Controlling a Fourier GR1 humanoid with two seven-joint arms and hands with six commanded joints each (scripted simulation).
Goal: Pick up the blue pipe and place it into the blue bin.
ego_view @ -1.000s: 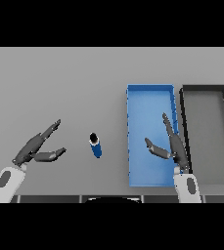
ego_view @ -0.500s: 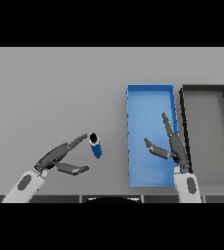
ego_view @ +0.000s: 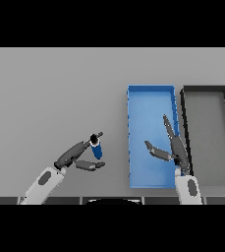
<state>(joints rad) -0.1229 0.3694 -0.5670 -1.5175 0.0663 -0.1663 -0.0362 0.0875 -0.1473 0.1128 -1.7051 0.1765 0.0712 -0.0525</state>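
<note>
Grasp step. I have the left hand (ego_view: 76, 156) at the pipe (ego_view: 96, 146), which stands on the counter (ego_view: 50, 98) left of the blue bin (ego_view: 151, 93). Fingers lie along its top, thumb below, not clenched yet. Next I need to close on it, lift, then carry it right into the bin. Right hand (ego_view: 175, 150) hovers over the bin, fingers released.

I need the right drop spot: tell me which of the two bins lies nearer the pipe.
The blue bin, the one to the left of the black bin, lies nearer the blue pipe; the black bin sits beyond it on the far right.
</note>
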